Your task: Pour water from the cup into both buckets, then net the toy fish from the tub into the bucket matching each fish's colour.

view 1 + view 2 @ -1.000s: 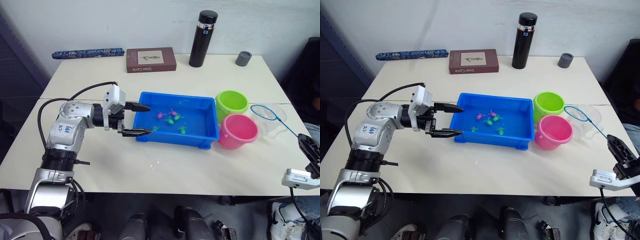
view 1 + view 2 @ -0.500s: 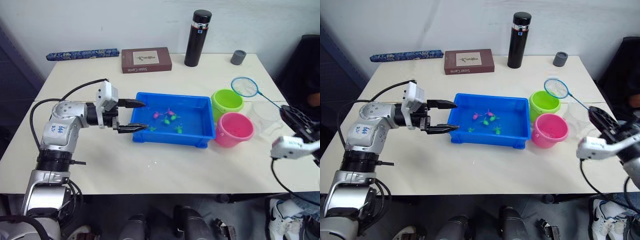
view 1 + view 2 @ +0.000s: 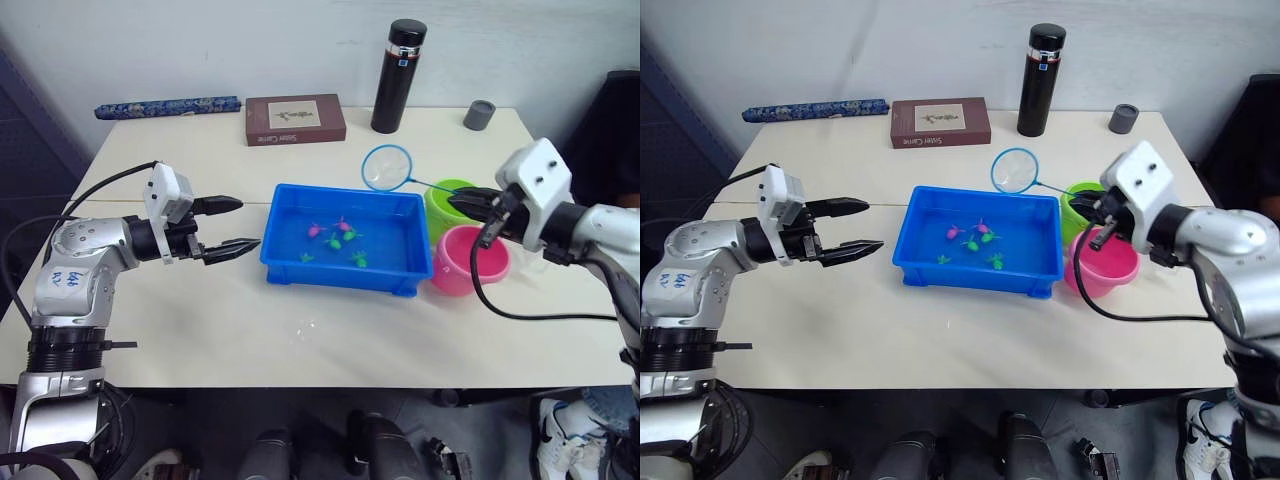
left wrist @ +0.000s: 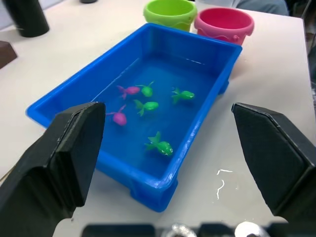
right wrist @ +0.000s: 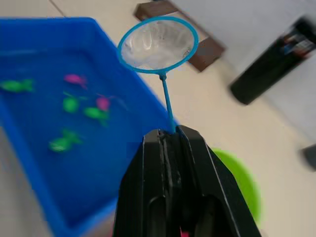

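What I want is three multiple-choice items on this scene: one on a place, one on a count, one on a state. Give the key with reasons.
1. Where is the net's hoop?
A. Inside the pink bucket
B. In the air by the tub's far rim
C. Lying on the book

2. How many pink fish are in the tub?
A. Two
B. Five
C. None

3. What state is the left gripper in?
A. Shut on the net
B. Shut on the cup
C. Open, holding nothing

Key:
1 B: the net is held up by the right gripper, its hoop by the far rim of the tub.
2 A: two pink fish lie among the green ones.
3 C: the left gripper has its fingers spread wide with nothing between them.
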You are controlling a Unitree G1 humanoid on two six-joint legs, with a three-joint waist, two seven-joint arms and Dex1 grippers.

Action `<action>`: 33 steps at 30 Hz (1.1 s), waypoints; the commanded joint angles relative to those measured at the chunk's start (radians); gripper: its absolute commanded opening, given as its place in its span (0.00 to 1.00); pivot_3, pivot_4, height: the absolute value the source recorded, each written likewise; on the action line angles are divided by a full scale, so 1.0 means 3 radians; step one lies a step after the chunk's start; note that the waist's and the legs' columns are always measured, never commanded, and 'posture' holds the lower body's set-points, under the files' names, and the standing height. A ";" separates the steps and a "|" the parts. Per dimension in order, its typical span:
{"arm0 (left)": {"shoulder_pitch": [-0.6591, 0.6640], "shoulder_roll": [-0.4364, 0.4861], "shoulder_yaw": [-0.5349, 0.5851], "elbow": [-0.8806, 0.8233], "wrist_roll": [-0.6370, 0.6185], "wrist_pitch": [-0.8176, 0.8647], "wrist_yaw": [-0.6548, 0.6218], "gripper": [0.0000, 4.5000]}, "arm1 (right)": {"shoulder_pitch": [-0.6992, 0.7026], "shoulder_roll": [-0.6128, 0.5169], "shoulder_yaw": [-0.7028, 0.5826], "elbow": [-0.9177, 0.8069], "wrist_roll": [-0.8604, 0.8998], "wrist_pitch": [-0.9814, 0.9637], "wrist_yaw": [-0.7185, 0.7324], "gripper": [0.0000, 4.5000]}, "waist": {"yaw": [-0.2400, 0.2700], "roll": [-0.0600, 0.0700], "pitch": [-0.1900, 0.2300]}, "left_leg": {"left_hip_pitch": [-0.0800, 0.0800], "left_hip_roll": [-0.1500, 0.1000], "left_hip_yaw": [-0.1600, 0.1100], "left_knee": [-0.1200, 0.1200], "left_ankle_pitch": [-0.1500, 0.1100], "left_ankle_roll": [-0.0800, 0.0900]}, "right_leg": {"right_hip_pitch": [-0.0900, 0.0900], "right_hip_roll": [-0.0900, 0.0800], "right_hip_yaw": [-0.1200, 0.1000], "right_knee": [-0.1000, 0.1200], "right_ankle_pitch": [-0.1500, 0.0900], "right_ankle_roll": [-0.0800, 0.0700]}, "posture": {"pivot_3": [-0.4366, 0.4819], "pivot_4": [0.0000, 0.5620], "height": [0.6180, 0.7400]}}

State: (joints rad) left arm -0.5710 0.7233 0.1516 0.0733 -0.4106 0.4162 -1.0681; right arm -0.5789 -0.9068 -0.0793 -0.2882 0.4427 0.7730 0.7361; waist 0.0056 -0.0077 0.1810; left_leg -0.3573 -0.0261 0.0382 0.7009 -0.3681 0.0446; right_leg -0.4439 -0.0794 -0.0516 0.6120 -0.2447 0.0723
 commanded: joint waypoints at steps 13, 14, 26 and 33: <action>0.0424 0.0125 0.0271 -0.0632 -0.0201 0.0218 0.0326 0.99 | -0.1297 0.0559 0.0377 0.0786 0.0479 0.2296 -0.0189 0.00 | -0.0019 0.0000 0.0000 | -0.0009 -0.0003 0.0000 -0.0004 -0.0002 -0.0001 | -0.0006 -0.0003 -0.0002 -0.0003 -0.0001 -0.0003 | 0.48 0.27 1.00; 0.0433 0.0119 0.0268 -0.0646 -0.0202 0.0220 0.0336 0.99 | -0.1329 0.0621 0.0373 0.0823 0.0489 0.2375 -0.0217 0.00 | -0.0024 0.0000 0.0000 | -0.0009 -0.0003 0.0000 -0.0004 -0.0002 -0.0001 | -0.0006 -0.0003 -0.0002 -0.0003 -0.0001 -0.0002 | 0.48 0.27 1.00; 0.0521 0.0113 0.0261 -0.0773 -0.0261 0.0263 0.0430 0.99 | -0.1418 0.1325 0.0037 0.1128 0.0444 0.2805 -0.0766 0.00 | -0.0033 0.0001 0.0000 | -0.0010 -0.0002 0.0002 -0.0005 -0.0002 -0.0002 | -0.0012 -0.0001 -0.0002 0.0000 -0.0001 -0.0003 | 0.48 0.27 1.00; 0.0594 0.0124 0.0301 -0.0886 -0.0297 0.0323 0.0481 0.99 | -0.1526 0.1571 -0.0127 0.1461 0.0403 0.2805 -0.1104 0.00 | -0.0036 0.0001 0.0000 | -0.0011 -0.0003 0.0001 -0.0005 -0.0002 -0.0002 | -0.0012 0.0000 -0.0003 0.0000 -0.0001 -0.0002 | 0.48 0.27 1.00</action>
State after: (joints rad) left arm -0.3998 0.7493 0.2156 -0.1541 -0.4766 0.5110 -0.9305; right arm -1.0098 -0.4372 -0.0875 0.1426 0.5669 1.6097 0.4292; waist -0.0051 -0.0075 0.1809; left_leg -0.3605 -0.0270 0.0386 0.6992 -0.3687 0.0439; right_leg -0.4476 -0.0795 -0.0525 0.6120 -0.2451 0.0716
